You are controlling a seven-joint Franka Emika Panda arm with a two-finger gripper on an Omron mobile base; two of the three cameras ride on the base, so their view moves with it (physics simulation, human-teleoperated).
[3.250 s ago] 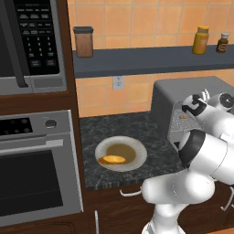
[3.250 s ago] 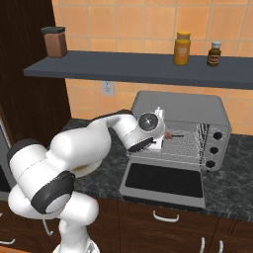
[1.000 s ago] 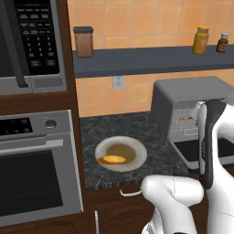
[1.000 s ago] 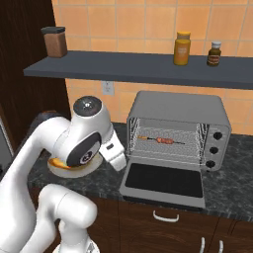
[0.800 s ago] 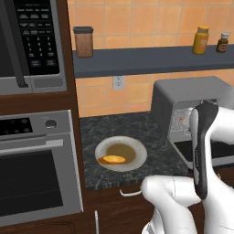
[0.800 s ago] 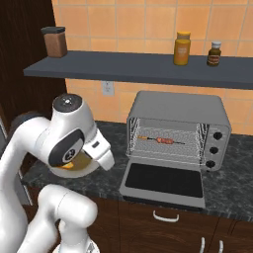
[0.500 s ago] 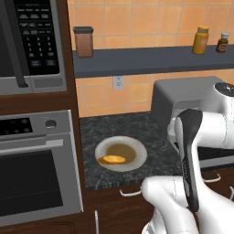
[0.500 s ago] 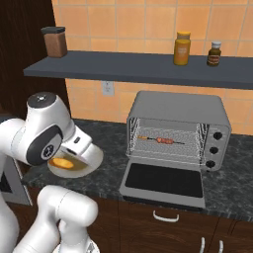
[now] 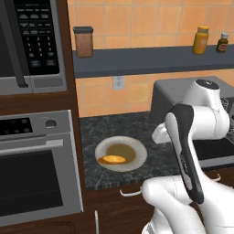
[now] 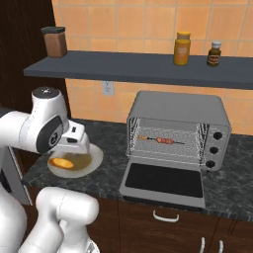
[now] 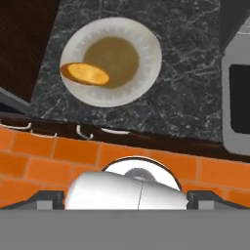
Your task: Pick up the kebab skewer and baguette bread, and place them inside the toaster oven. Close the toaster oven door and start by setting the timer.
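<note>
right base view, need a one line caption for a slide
Kebab skewer on the rack of the open toaster oven; baguette bread waits on the plate.

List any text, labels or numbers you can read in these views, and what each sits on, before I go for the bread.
Nothing can be read as text.
microwave keypad: rows of pale marks, too small and blurred to read.
built-in oven panel: small light marks, unreadable.
shelf jars: no label text can be made out.
toaster oven knobs: no markings can be read.
plate, baguette bread: no text.
</note>
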